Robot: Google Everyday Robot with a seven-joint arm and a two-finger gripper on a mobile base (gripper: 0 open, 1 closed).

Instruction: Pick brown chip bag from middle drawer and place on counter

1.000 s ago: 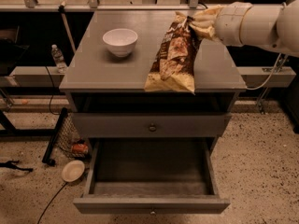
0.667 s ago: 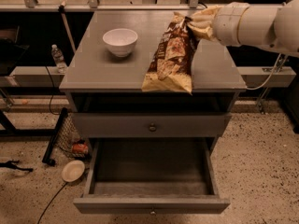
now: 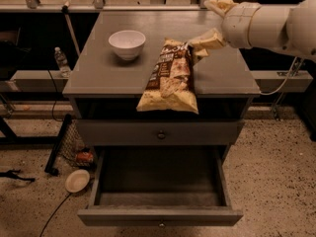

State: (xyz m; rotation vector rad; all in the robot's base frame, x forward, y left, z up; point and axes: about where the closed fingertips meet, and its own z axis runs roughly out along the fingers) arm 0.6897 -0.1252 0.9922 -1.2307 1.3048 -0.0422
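The brown chip bag point(image 3: 170, 75) lies flat on the counter point(image 3: 98, 68), right of centre, its pale lower end hanging a little over the front edge. My gripper point(image 3: 210, 22) is at the counter's far right, just past the bag's upper end. It is open: one finger is raised and the lower finger point(image 3: 205, 39) is at the bag's top corner. Nothing is held between the fingers. The middle drawer point(image 3: 160, 216) is pulled out below, and its dark floor is bare.
A white bowl point(image 3: 127, 43) stands on the counter left of the bag. A closed drawer front with a knob point(image 3: 161, 134) sits above the open drawer. A water bottle point(image 3: 61, 60), a wire basket with an orange-red packet point(image 3: 85, 157), a plate point(image 3: 77, 180) and cables are at the left.
The gripper has opened and let go of the bag's upper end. The bag has dropped flat and slid toward the counter's front edge.
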